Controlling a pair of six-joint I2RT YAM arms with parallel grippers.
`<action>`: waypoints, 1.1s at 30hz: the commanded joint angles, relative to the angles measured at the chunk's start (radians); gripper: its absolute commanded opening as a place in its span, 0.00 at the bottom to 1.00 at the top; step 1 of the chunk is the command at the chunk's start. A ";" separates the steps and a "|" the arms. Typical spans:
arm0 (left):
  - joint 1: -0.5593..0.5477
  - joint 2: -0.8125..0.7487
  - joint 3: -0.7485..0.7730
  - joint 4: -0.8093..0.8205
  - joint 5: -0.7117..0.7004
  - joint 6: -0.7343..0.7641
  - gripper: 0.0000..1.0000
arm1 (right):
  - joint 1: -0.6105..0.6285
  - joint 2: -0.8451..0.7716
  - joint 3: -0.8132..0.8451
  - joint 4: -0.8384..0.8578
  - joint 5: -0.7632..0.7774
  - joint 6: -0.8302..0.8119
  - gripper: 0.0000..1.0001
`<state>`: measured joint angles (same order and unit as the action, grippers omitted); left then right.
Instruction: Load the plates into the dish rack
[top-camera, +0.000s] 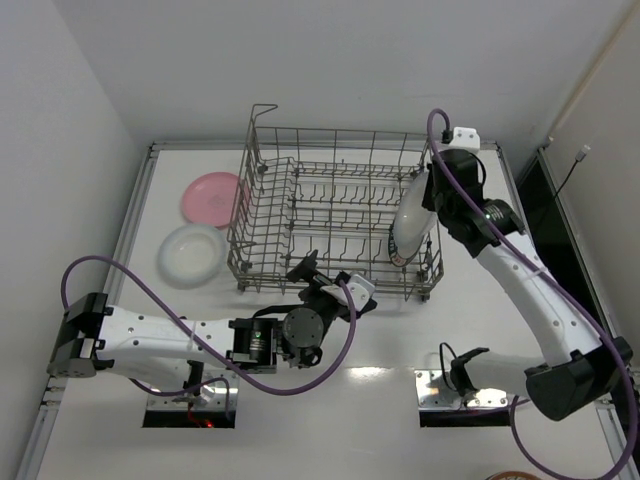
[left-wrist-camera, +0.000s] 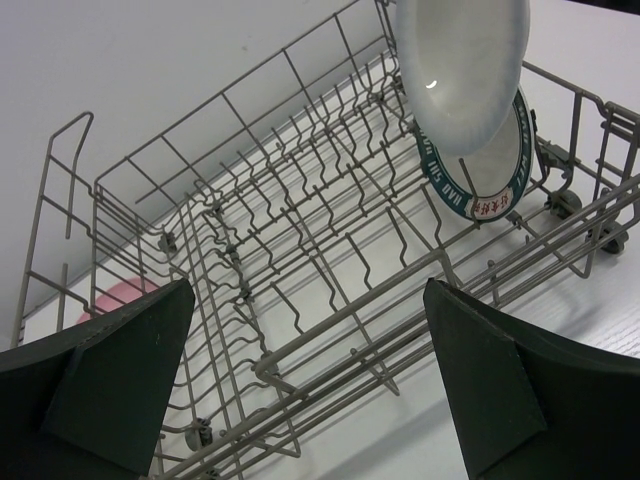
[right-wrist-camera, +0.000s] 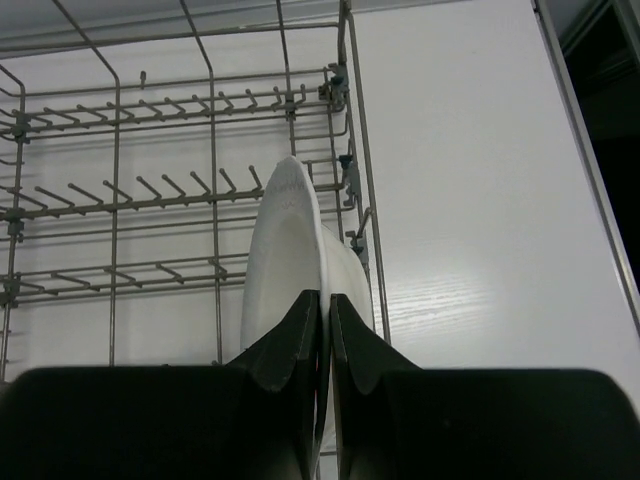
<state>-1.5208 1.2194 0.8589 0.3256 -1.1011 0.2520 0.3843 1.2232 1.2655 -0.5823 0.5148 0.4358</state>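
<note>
The grey wire dish rack (top-camera: 262, 160) stands at the middle of the table. My right gripper (top-camera: 428, 195) is shut on the rim of a plain white plate (top-camera: 412, 225), which it holds on edge at the rack's right end. In the right wrist view its fingers (right-wrist-camera: 300, 340) pinch that plate (right-wrist-camera: 290, 250). The left wrist view shows a teal-rimmed plate (left-wrist-camera: 490, 190) standing in the rack (left-wrist-camera: 300, 250) just behind the held white plate (left-wrist-camera: 460, 70). My left gripper (top-camera: 330, 278) hangs open and empty at the rack's near wall. A pink plate (top-camera: 212, 196) and another white plate (top-camera: 192, 254) lie on the table left of the rack.
White walls close in the table at the left and back. A dark gap runs along the table's right edge (top-camera: 535, 200). The two arm bases (top-camera: 470, 385) are bolted at the near edge.
</note>
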 joint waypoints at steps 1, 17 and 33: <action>-0.010 -0.038 0.008 0.052 -0.016 -0.003 1.00 | 0.034 -0.001 0.002 0.170 0.088 -0.051 0.00; -0.010 -0.047 -0.001 0.061 -0.006 -0.003 1.00 | 0.212 0.208 -0.001 0.286 0.249 -0.141 0.00; -0.010 -0.057 -0.001 0.061 0.003 -0.003 1.00 | 0.212 0.062 0.038 0.240 0.314 -0.207 0.00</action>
<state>-1.5208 1.1908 0.8589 0.3313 -1.0966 0.2539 0.5980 1.3560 1.2610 -0.4057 0.7628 0.2634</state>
